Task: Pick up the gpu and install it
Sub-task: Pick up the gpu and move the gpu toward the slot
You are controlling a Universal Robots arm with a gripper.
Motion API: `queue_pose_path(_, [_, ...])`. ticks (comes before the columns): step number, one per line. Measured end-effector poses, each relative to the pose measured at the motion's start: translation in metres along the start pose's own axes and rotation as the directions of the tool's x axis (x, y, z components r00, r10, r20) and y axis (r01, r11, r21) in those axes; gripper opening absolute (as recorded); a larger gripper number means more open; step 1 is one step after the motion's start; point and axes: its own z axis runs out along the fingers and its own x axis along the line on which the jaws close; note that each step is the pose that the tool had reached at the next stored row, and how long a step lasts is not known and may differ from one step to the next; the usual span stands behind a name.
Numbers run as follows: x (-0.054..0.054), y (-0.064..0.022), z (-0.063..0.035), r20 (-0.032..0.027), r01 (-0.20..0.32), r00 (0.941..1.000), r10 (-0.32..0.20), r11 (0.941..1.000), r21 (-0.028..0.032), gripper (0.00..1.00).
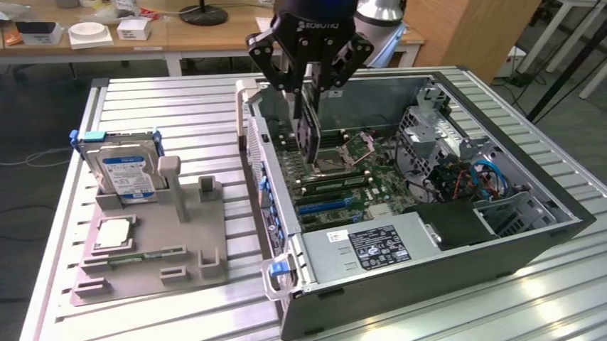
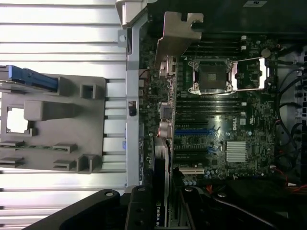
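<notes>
Listing from the exterior view's left to its right, all on one ribbed metal table (image 1: 170,99):

1. Grey holder (image 1: 185,234), flat on the table, beside the computer case. It carried:
 - a hard drive (image 1: 128,174) with a blue-and-white label, standing upright at the far corner;
 - a square chip (image 1: 112,233), lying flat nearer the camera;
 - a narrow green memory strip (image 1: 142,257), lying just in front of the chip.

2. Claw (image 1: 308,85), black, hanging from above over the left half of the case. Its fingers were pinching the top edge of a graphics card (image 1: 311,138) from both sides.

3. Graphics card, thin and black, held upright on edge and reaching down into the open case above the board. Whether its lower edge touched the board could not be told. In the wrist view it ran edge-on beside the processor socket (image 2: 213,76), and its pale metal bracket (image 2: 175,33) sat at the far end, close to the case's wall.

4. Computer case (image 1: 531,245), lying on its side with the open face up. It contained:
 - a green board (image 1: 356,188);
 - a silver power supply (image 1: 374,245) with a black label, at the near end;
 - blue cables (image 1: 488,174) towards the right.
</notes>
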Motion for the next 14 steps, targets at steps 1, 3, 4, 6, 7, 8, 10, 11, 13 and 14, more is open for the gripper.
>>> queue_pose_path(1, [-0.002, 0.0001, 0.0001, -0.0001, 0.000, 1.0000, 0.000, 1.0000, -0.0001, 0.26])
queue_pose_path(3, [-0.007, 0.0002, 0.0004, -0.0001, 0.001, 1.0000, -0.001, 1.0000, -0.0006, 0.26])
queue_pose_path(4, [-0.009, 0.0002, 0.0005, -0.0001, 0.001, 1.0000, -0.001, 1.0000, -0.0008, 0.26])
queue_pose_path(6, [-0.014, 0.0004, 0.0008, -0.0001, 0.002, 1.0000, -0.002, 1.0000, -0.0013, 0.26])
queue_pose_path(7, [-0.016, 0.0005, 0.0009, -0.0002, 0.002, 1.0000, -0.002, 1.0000, -0.0016, 0.26])
queue_pose_path(8, [-0.019, 0.0006, 0.0011, -0.0002, 0.003, 1.0000, -0.003, 1.0000, -0.0018, 0.26])
queue_pose_path(10, [-0.023, 0.0007, 0.0014, -0.0002, 0.003, 1.0000, -0.003, 1.0000, -0.0023, 0.26])
queue_pose_path(11, [-0.026, 0.0007, 0.0015, -0.0002, 0.004, 1.0000, -0.004, 1.0000, -0.0024, 0.26])
queue_pose_path(13, [-0.030, 0.0009, 0.0018, -0.0002, 0.004, 1.0000, -0.004, 1.0000, -0.0029, 0.26])
queue_pose_path(14, [-0.032, 0.0009, 0.0019, -0.0003, 0.004, 1.0000, -0.004, 1.0000, -0.0031, 0.26])
